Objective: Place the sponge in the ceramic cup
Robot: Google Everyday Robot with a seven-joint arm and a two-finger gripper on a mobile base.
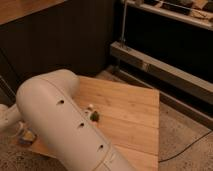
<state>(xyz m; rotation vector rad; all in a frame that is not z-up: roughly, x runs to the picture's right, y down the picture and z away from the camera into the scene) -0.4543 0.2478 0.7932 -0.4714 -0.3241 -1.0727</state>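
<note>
My white arm (60, 125) lies over the pale, plank-striped wooden board (132, 117), my gripper (22, 133) at its left edge, a green-and-white object (93, 114) mid-board.

The room is dim and warm-toned, lit from overhead. The wooden surface (131, 111) takes most of the light and glows pale amber with no glare. The white arm (54, 114) is bright along its top and greys off down its near side, and it throws a soft shadow on the boards just beside it. The hand (21, 131) sits low at the left edge of the surface, in the arm's shade. The wall (65, 40) behind is nearly black. The metal rail (165, 65) has a dull sheen, and the floor (186, 146) is murky.
</note>
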